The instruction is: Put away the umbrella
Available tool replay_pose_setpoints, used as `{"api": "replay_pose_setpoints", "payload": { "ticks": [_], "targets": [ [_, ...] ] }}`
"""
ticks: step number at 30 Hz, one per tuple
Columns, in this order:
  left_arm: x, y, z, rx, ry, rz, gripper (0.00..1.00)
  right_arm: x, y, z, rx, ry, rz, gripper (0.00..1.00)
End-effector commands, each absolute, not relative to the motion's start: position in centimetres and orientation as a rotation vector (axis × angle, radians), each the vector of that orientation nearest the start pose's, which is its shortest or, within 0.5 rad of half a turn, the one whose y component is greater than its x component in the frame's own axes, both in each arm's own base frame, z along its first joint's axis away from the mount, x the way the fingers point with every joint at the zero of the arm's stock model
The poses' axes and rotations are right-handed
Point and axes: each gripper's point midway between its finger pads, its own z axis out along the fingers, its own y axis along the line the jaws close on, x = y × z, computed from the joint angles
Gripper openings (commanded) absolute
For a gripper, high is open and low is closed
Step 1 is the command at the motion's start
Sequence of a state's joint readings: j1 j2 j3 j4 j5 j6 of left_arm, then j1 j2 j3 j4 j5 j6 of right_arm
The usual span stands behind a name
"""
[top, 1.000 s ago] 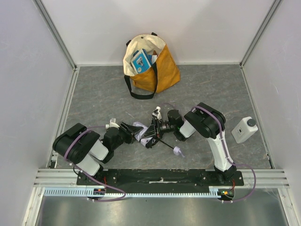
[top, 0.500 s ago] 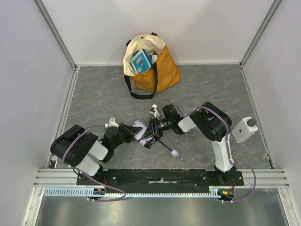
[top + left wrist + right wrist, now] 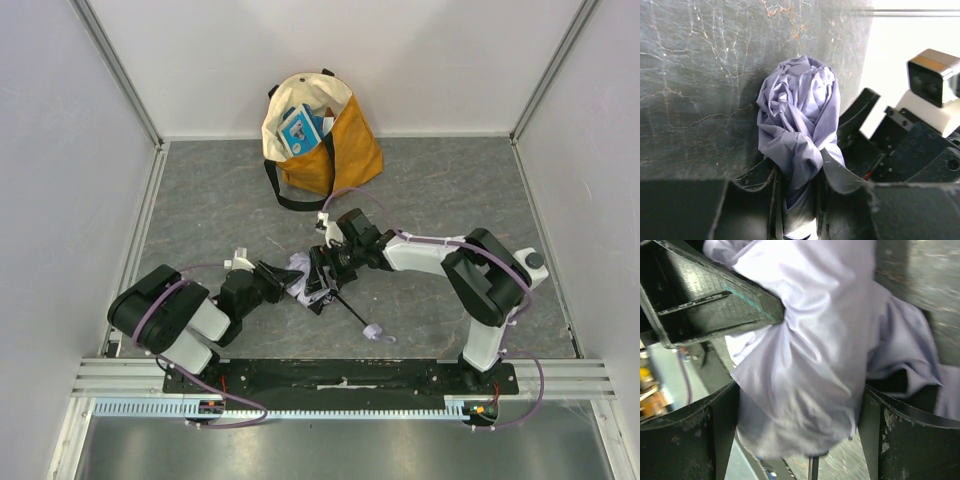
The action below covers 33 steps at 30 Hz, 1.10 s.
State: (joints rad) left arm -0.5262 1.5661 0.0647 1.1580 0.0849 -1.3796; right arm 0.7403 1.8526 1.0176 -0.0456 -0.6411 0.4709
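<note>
Although the umbrella (image 3: 310, 287) lies crumpled on the counter (image 3: 200, 200) between both arms, the overhead view shows it well apart from the tote bag (image 3: 335, 150) at the back. Its black shaft (image 3: 350, 310) points toward the near edge. The left gripper (image 3: 282, 280) and right gripper (image 3: 322, 270) meet at the cloth from opposite sides.

From the left wrist, the left gripper (image 3: 797, 175) is clamped on a twisted neck of fabric (image 3: 797, 110), with the rest bunched ahead on the counter.

From the right wrist, the right gripper (image 3: 800, 435) stands spread wide. The fabric bulges between its fingers (image 3: 685, 440) with no squeeze that I can see.

My worry is that only cloth is held, not the shaft. A lift could let the canopy slip or unfurl, and the trailing shaft could catch the bag's rim.
</note>
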Motion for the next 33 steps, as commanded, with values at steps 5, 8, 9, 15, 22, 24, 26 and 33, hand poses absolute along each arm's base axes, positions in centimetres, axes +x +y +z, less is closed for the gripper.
{"api": "replay_pose_setpoints", "payload": {
  "ticks": [5, 8, 9, 15, 22, 24, 26, 33],
  "targets": [
    [23.0, -19.0, 0.2, -0.762, 2.169, -1.048, 0.02, 24.3, 32.7, 8.5, -0.796, 2.423, 0.832, 0.95],
    [23.0, -19.1, 0.2, -0.756, 2.177, -1.041, 0.02, 24.2, 33.3, 9.9, -0.837, 2.343, 0.762, 0.96],
    [23.0, -19.0, 0.3, -0.758, 2.176, -1.040, 0.02, 24.2, 33.6, 10.5, -0.842, 2.312, 0.744, 0.96],
    [22.6, -19.0, 0.1, -0.776, 2.197, -1.035, 0.02, 23.5, 36.6, 11.5, -0.903, 2.177, 0.579, 0.94],
    [22.5, -19.0, 0.2, -0.811, 2.235, -1.003, 0.02, 23.6, 38.3, 10.2, -0.954, 2.070, 0.299, 0.90],
    [22.3, -18.9, 0.3, -0.827, 2.248, -0.992, 0.02, 23.0, 38.8, 9.1, -0.981, 2.070, 0.295, 0.89],
    [22.4, -18.9, 0.6, -0.832, 2.259, -0.987, 0.02, 22.6, 38.8, 7.8, -1.007, 2.077, 0.287, 0.89],
    [21.7, -19.0, 0.6, -0.926, 2.329, -0.951, 0.02, 23.2, 37.9, 5.5, -0.997, 2.027, 0.116, 0.88]
  ]
}}
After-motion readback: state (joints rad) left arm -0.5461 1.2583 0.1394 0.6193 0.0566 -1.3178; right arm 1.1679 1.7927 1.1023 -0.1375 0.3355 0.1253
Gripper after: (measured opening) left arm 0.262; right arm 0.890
